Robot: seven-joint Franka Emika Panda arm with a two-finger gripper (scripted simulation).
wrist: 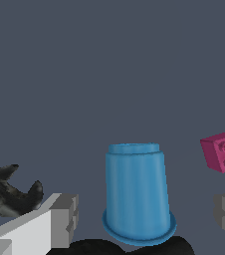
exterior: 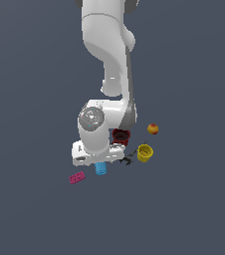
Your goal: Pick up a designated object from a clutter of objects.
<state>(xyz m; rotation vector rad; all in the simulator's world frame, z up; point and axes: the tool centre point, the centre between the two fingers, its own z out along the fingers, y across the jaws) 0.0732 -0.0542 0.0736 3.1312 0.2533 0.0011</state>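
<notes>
Exterior view: white Panda arm (exterior: pixel 107 55) reaching down over a plain dark grey counter (exterior: pixel 30 89), wrist bent so the gripper (exterior: pixel 98 158) sits low above the clutter. Blue cylinder (exterior: pixel 101 169) partly visible just under the gripper body, its lower end poking out toward the camera. Pink brick (exterior: pixel 76 177) lying flat a little to the exterior view's left of the cylinder, apart from it. Dark red cup (exterior: pixel 120 136) tucked close behind the arm's wrist, partly hidden. Black clamp (exterior: pixel 128 159) just beside the gripper on the exterior view's right, between the gripper and the yellow cup (exterior: pixel 145 153). Yellow cup tilted, opening visible. Orange-red ball (exterior: pixel 153 129) farthest out, well apart from the cylinder, beyond the yellow cup.

Wrist view: blue cylinder (wrist: pixel 136 193) centred between the two light grey fingers (wrist: pixel 59 219), standing with the flared, ridged rim down on the counter (wrist: pixel 109 74) and the narrower closed end up. Jaws spread wide, one finger on each side of the cylinder, clear gap visible on both sides, nothing gripped. Second finger only partly in frame at the edge. Pink brick (wrist: pixel 224 149) beyond that finger, studs facing the camera, not touching the cylinder. Black clamp (wrist: pixel 10 194) near the opposite finger; contact with the finger not determinable.
</notes>
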